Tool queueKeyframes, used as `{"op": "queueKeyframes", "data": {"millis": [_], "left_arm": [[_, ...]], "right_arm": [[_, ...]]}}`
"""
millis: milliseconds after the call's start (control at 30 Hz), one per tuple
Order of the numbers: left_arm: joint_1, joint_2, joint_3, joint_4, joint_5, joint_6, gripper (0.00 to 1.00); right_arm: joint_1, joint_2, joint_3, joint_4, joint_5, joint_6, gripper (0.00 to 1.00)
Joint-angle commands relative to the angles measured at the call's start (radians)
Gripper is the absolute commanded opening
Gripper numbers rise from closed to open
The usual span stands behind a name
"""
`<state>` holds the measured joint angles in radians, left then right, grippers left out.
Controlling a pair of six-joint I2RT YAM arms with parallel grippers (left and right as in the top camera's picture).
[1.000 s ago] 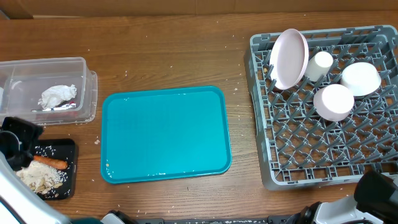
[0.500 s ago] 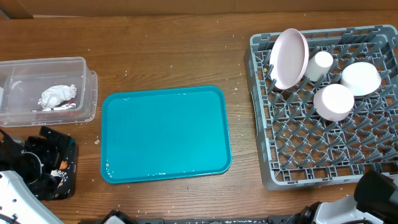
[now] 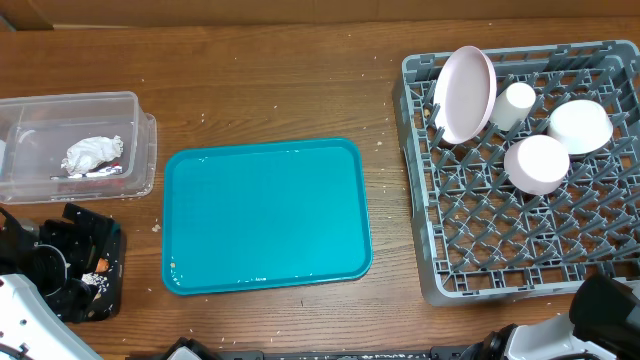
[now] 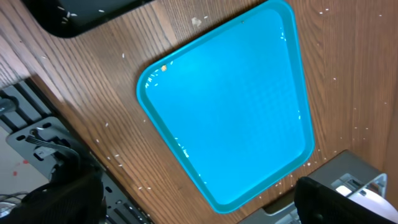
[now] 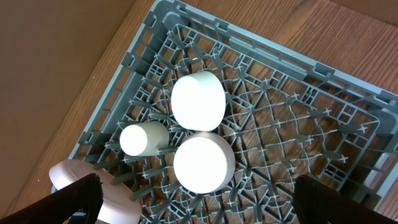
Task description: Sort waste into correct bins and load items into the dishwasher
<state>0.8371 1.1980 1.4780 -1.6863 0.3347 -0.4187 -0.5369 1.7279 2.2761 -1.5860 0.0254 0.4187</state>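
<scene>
Crockery (image 3: 537, 163) racked; left gripper (image 4: 199, 198) and right gripper (image 5: 206, 199) spread, empty.
Plate (image 3: 465, 93) stands on edge; only overhead shows wad (image 3: 92, 153) in tub (image 3: 70, 99).

The left arm (image 3: 22, 318) is seen as a white shell joined to a matte black, blocky wrist housing with a round recess. The right arm (image 3: 545, 342) is likewise made of a white link and a black rounded end. Its fingers (image 5: 69, 198) are shown as plain black, blurred slabs, as are the left fingers (image 4: 59, 198).
</scene>
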Motion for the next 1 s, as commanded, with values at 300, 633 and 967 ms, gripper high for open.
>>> {"op": "queueKeyframes", "data": {"millis": [300,633,967], "left_arm": [[-0.428,-0.13,-0.014,0.213,-0.079,0.091,1.0],[-0.761,-0.373,-0.354,0.66,-0.102,0.436,1.0],[-0.774,-0.532,-0.579,0.702,-0.071,0.362,1.0]], "right_arm": [[-0.001,-0.003,0.014,0.006,-0.002,0.005,1.0],[-0.001,-0.003,0.014,0.006,-0.002,0.005,1.0],[-0.001,-0.003,0.014,0.006,-0.002,0.005,1.0]]}}
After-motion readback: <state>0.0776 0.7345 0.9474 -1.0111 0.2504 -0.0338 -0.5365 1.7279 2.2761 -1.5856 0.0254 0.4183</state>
